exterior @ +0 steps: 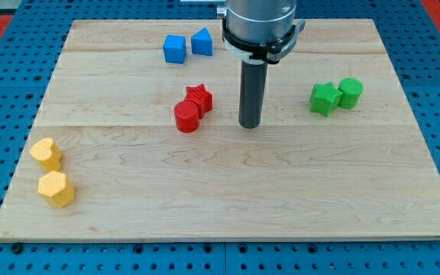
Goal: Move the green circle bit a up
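Tip (250,125) down on the board (228,206), near the middle, slightly toward the view's top. No claw on this arm, only the dark rod, so nothing to open or close and nothing gripped. Tip touching no block.

Green circle (351,92) at the view's right, well apart from the tip, roughly level with it but a little higher in the view. Green star (324,98) just beside the circle on its left, seemingly touching, and lying between circle and tip.

Red circle (186,117) and red star (199,98) left of the tip, near it but clear of it; star above and right of the circle, the two touching.

Blue cube (175,49) and a second blue block (202,42), peaked on top, side by side near the view's top, left of the rod's housing.

Yellow heart (46,153) and yellow hexagon (56,189) at the view's lower left, heart above hexagon, close together, far from everything else.
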Controlling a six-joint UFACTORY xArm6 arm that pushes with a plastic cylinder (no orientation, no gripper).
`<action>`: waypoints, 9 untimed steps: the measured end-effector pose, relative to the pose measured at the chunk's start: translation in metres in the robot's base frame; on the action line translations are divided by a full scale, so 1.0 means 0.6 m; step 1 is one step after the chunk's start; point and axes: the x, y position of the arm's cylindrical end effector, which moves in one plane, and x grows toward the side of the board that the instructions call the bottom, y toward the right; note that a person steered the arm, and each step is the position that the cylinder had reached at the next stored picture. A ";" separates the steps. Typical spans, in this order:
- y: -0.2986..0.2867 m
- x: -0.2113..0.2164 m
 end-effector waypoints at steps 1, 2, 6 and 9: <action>0.011 0.000; 0.030 0.000; 0.101 0.030; 0.267 -0.030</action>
